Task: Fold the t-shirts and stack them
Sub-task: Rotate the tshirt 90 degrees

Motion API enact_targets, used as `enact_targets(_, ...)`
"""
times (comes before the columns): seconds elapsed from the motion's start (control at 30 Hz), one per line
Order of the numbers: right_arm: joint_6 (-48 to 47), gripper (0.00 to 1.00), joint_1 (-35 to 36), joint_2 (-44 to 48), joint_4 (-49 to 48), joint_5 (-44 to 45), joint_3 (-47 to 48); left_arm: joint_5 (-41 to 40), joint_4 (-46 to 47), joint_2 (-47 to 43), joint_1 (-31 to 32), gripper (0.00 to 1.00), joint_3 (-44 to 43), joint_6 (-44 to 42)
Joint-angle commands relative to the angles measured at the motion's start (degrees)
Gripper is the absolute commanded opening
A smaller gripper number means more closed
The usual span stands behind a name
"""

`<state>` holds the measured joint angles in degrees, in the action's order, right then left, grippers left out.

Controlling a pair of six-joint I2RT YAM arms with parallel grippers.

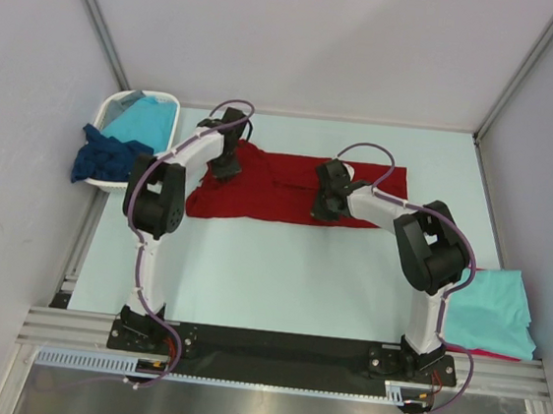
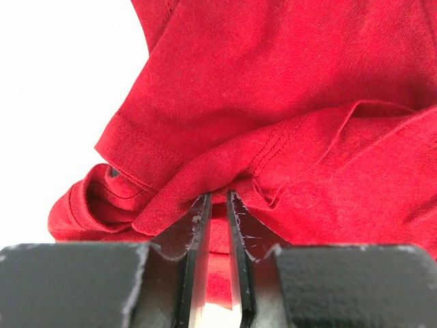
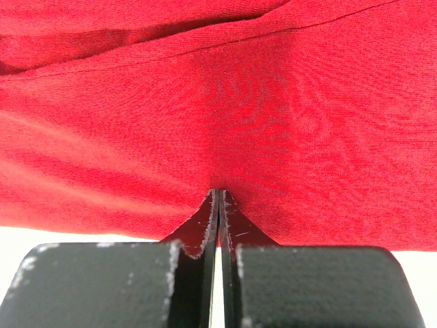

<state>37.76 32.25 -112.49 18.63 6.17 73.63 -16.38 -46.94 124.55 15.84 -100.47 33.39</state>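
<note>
Across the far middle of the surface (image 1: pixel 289 278) the dark red t-shirt (image 1: pixel 293 189) lies spread lengthwise, its far edge close to the far edge and its near edge facing open room. The left tool (image 1: pixel 225 167) sits over the shirt's left end, its jaws nearly together and nipping a bunched fold beside a stitched hem. The right tool (image 1: pixel 326 207) is at the near hem right of centre, jaws pressed fully together with the cloth's edge lapping past their tips, so it looks to be pinching the hem.

The step in hand, as I judge it, is a lengthwise fold with both grips taken. The next move calls for opening the left jaws and then closing them again for a fresh grip.

Near of the shirt the surface is bare right up to the arm bases, which gives room to work. At the far left corner a white basket (image 1: pixel 118 111) holds a turquoise t-shirt (image 1: pixel 147 119), with a navy t-shirt (image 1: pixel 109 155) draped over its near rim, close to the left arm's elbow. At the near right corner a folded turquoise t-shirt (image 1: pixel 493 309) lies on a red t-shirt (image 1: pixel 484 353), partly over the right edge: likely the stack to join.
</note>
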Motion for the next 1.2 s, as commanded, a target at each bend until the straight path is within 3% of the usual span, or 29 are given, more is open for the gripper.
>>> enact_targets(0.0, 0.1, 0.0, 0.9, -3.1, 4.7, -0.4, -1.8, -1.6, -0.5, -0.7, -0.5, 0.2, -4.4, -0.9)
enact_targets(0.37, 0.0, 0.0, 1.0, -2.6, 5.4, -0.3, -1.6, -3.4, -1.3, -0.6, -1.0, 0.22, -4.7, -1.2)
enact_targets(0.77, -0.1, 0.0, 1.3, -2.9, 4.9, -0.5, -1.1, -2.9, 2.3, -8.3, -0.2, 0.32, 6.0, -0.8)
enact_targets(1.17, -0.1, 0.0, 1.6, -2.6, 5.0, -0.2, -1.7, -3.4, 1.1, -6.7, 3.1, 0.35, -1.1, -1.4)
